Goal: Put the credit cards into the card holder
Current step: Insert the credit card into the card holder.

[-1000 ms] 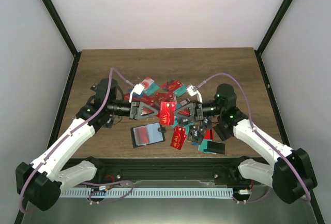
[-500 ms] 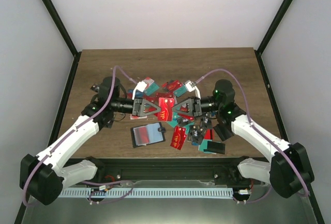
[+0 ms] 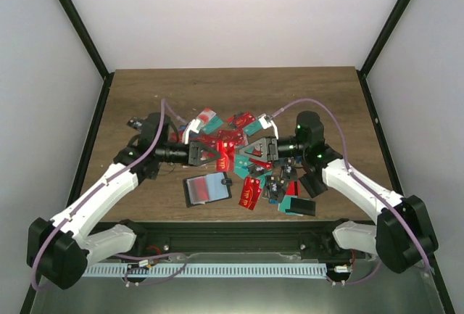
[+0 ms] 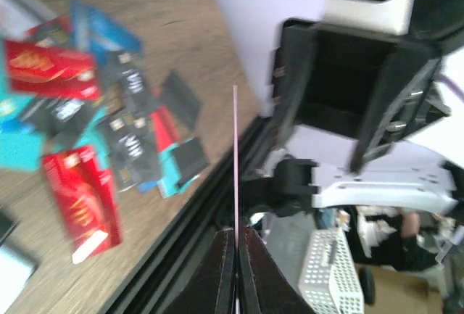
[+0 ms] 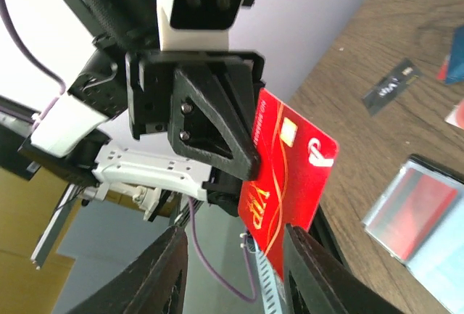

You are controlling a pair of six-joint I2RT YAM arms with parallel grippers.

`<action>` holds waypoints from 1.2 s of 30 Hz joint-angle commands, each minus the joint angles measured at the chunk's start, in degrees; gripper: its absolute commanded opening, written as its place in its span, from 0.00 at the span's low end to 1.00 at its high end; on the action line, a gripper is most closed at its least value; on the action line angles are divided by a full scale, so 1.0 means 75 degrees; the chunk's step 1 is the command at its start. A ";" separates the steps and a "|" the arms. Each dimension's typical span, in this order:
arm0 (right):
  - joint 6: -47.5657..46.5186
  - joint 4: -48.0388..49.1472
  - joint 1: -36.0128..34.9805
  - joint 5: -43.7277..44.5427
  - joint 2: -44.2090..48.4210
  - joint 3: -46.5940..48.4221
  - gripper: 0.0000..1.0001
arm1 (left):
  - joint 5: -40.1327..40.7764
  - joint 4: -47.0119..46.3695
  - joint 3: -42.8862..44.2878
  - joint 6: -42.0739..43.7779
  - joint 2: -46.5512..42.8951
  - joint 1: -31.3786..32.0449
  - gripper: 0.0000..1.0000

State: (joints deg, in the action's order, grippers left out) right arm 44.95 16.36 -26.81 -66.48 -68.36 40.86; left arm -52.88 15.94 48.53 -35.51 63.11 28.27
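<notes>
A red credit card hangs above the table between the two arms. My left gripper is shut on it; in the left wrist view the red card shows edge-on, rising from between the closed left gripper. My right gripper stands open, its fingers spread just clear of the red card. The card holder lies open on the table below, grey-clear pockets up, also visible as the card holder. Several more credit cards lie scattered behind and to the right.
A second cluster of cards lies near the right arm, with a black flat case on a teal card. A small black strip lies alone on the wood. The table's black front rail runs just below the holder.
The left gripper has closed on the red card and the right gripper has opened off it. Both grippers stay face to face.
</notes>
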 commanded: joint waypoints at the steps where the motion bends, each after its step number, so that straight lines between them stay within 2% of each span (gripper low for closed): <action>1: -0.0317 -0.0788 0.0032 0.0645 -0.0061 -0.0077 0.39 | 0.1463 0.1808 -0.0728 0.0254 -0.0584 -0.0189 0.04; 5: -0.0880 -0.1885 0.0035 0.1324 -0.0321 -0.0148 0.39 | 0.2114 0.2266 -0.1640 0.0060 -0.1271 -0.0498 0.04; 8: -0.1118 -0.2172 -0.0015 0.1561 -0.0656 -0.0223 0.38 | 0.2255 0.2278 -0.2176 -0.0153 -0.1526 -0.0701 0.04; 14: -0.1349 -0.2323 -0.0270 0.1986 -0.1419 -0.0268 0.34 | 0.2488 0.1499 -0.2956 -0.0853 -0.1457 -0.0862 0.04; 22: -0.1545 -0.2501 -0.0470 0.2322 -0.2616 0.0150 0.29 | 0.2835 0.1135 -0.3175 -0.0784 -0.1041 -0.0941 0.04; 36: -0.1563 -0.2486 -0.0932 0.2626 -0.3700 0.0512 0.24 | 0.2296 -0.0195 -0.3705 -0.0939 -0.0484 -0.0947 0.04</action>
State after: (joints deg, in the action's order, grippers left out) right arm 34.22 -2.22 -33.26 -48.12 -94.65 42.19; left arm -33.71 19.05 21.50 -42.00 58.59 21.39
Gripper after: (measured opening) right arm 0.249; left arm 0.041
